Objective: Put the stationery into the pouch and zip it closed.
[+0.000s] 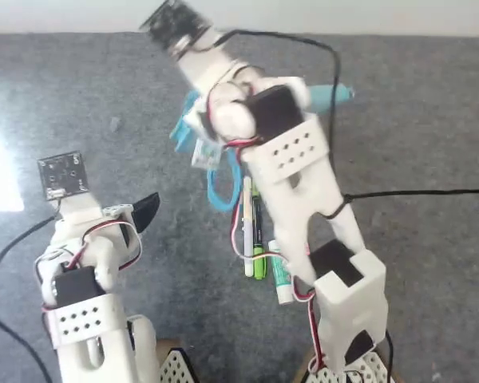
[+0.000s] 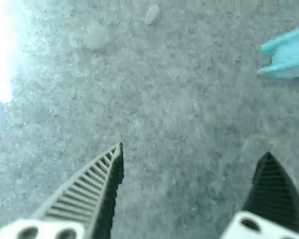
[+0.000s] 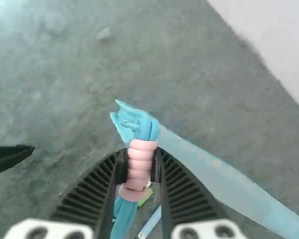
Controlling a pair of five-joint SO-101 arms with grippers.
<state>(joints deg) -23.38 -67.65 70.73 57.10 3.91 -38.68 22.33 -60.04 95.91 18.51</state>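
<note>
My right gripper (image 3: 138, 167) is shut on a pink ribbed piece (image 3: 139, 159) at one end of the light-blue pouch (image 3: 214, 179), which hangs lifted off the grey table. In the high view the pouch (image 1: 333, 96) sticks out on both sides of the right arm, with a blue loop (image 1: 217, 191) hanging below the right gripper (image 1: 199, 134). Several pens (image 1: 252, 231) and a white stick with a green cap (image 1: 281, 275) lie on the table beneath that arm. My left gripper (image 2: 189, 164) stands open over bare table, and a pouch corner (image 2: 289, 52) shows beyond it.
The table has a bare, speckled grey top. Black cables (image 1: 415, 193) run across its right side. The left gripper (image 1: 140, 214) sits left of the pens, and its dark fingertip (image 3: 7, 154) shows in the right wrist view.
</note>
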